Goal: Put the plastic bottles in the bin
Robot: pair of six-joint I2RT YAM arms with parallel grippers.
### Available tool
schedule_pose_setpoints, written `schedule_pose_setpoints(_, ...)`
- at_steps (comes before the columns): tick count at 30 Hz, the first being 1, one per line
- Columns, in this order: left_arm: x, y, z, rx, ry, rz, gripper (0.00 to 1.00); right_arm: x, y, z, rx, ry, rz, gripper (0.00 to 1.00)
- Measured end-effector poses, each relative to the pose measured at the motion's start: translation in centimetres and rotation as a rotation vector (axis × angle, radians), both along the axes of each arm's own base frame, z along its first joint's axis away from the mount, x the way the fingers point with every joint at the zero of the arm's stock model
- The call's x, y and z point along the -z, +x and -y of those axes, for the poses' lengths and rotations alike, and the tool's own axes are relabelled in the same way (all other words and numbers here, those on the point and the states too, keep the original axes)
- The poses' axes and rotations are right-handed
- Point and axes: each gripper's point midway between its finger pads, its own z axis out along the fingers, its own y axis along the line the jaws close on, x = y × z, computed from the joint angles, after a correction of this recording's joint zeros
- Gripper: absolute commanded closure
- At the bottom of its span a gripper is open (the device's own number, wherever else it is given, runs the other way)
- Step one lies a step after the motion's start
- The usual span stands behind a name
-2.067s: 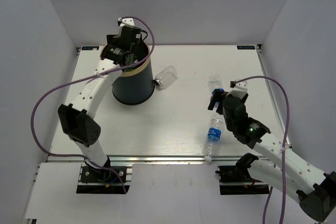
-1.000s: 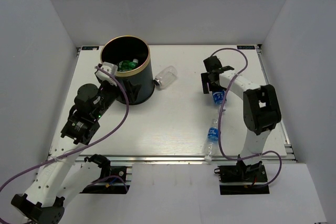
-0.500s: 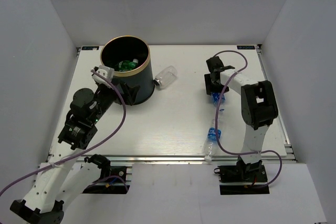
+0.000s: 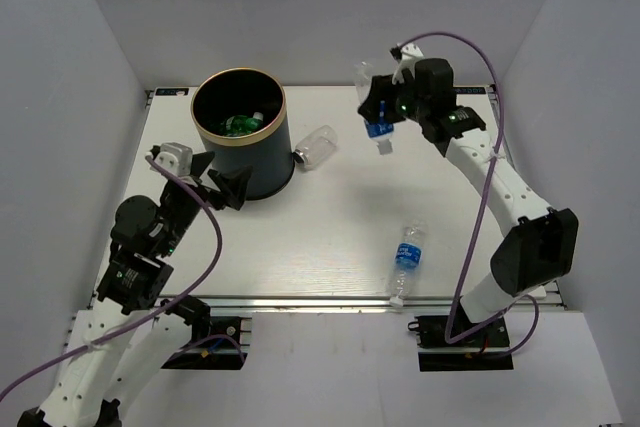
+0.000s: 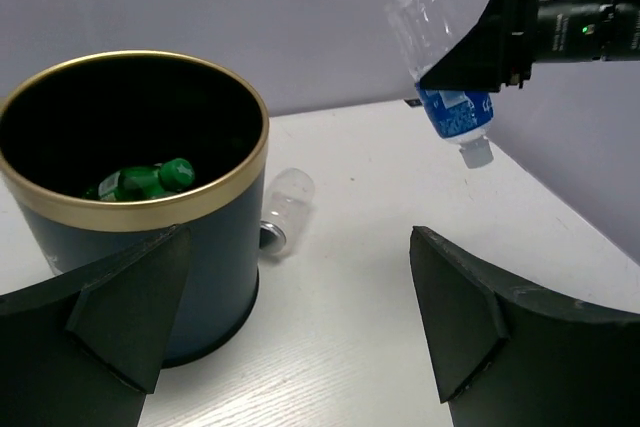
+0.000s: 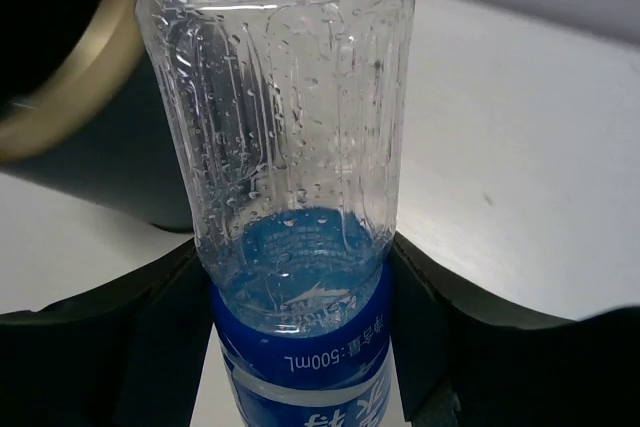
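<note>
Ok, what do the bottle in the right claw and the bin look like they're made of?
The bottle in the right claw: thin clear plastic, ribbed and glossy, droplets inside, with a blue printed label. The bin: smooth dark wall, dull sheen, plastic or coated metal, can't tell; its gold rim looks metallic, possibly paint.

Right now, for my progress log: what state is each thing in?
bin: upright, open, green bottle inside.
held bottle: lifted off the table, tilted cap down.
wide bottle: lying on its side beside the bin.
labelled bottle: lying on the table near the front edge.
left fingers: open, empty.
right fingers: shut on the held bottle.
</note>
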Motion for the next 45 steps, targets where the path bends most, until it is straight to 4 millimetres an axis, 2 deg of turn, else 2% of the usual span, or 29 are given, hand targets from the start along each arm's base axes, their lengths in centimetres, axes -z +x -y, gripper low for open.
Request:
schedule_pose_setpoints(2,-0.5,-0.3,-0.6,-0.024,-0.013,0.022,0.0,-4.1,-0.4,-3.1,-0.104,0.092,0.096,0.85)
schedule_pose_setpoints(5,-1.0,-0.7,-1.5,-0.057,-0.03,0.049,0.0,-7.8,-1.6,-7.5,-0.253,0.203,0.182,0.85)
schedule_pose_setpoints(7,-1.3,-0.9,-1.9,-0.071,-0.04,0.064,0.0,-9.5,-2.0,-10.2,-0.338,0.267,0.223,0.85)
schedule_pose_setpoints(13,-1.3,-1.0,-2.5,-0.1,-0.048,0.071,0.0,-13.8,-1.4,-17.8,-0.529,0.435,0.334,0.82)
schedule_pose_setpoints(19,-1.4,-1.0,-3.0,-0.119,-0.052,0.077,0.0,-16.0,0.7,-24.3,-0.652,0.574,0.464,0.81)
schedule_pose_setpoints(22,-1.4,-1.2,-3.2,-0.126,-0.055,0.083,0.0,-15.2,1.4,-26.2,-0.678,0.628,0.492,0.81)
schedule_pose_setpoints(23,-1.3,-1.2,-3.3,-0.129,-0.055,0.084,0.0,-14.5,1.7,-26.7,-0.681,0.643,0.498,0.78)
schedule_pose_setpoints(24,-1.3,-1.2,-3.3,-0.13,-0.056,0.085,0.0,-13.9,2.0,-27.1,-0.681,0.654,0.5,0.62)
schedule_pose_setpoints(26,-1.4,-1.2,-3.4,-0.132,-0.056,0.086,0.0,-12.7,2.6,-27.9,-0.676,0.667,0.501,0.44)
schedule_pose_setpoints(27,-1.4,-1.2,-3.4,-0.132,-0.057,0.086,0.0,-11.8,3.1,-28.2,-0.67,0.67,0.496,0.21)
schedule_pose_setpoints(28,-1.3,-1.2,-3.4,-0.132,-0.056,0.086,0.0,-11.2,3.2,-28.5,-0.669,0.674,0.489,0.11)
schedule_pose_setpoints(32,-1.3,-1.1,-3.4,-0.132,-0.053,0.084,0.0,-9.4,3.7,-28.8,-0.66,0.667,0.48,0.11)
schedule_pose_setpoints(35,-1.0,-0.8,-2.8,-0.109,-0.041,0.074,0.0,-9.1,3.7,-28.7,-0.66,0.661,0.495,0.11)
schedule_pose_setpoints(38,-0.2,-0.1,-1.5,-0.052,-0.016,0.048,0.0,-8.8,3.0,-28.1,-0.657,0.631,0.489,0.09)
schedule_pose_setpoints(40,0.5,0.4,-0.3,-0.003,0.005,0.023,0.0,-9.7,2.2,-27.2,-0.649,0.606,0.507,0.09)
schedule_pose_setpoints(42,1.4,0.8,0.9,0.056,0.027,-0.005,0.0,-11.5,1.0,-25.8,-0.629,0.573,0.537,0.09)
schedule_pose_setpoints(45,2.8,1.5,3.2,0.162,0.056,-0.054,0.03,-16.1,-1.7,-21.9,-0.556,0.522,0.618,0.09)
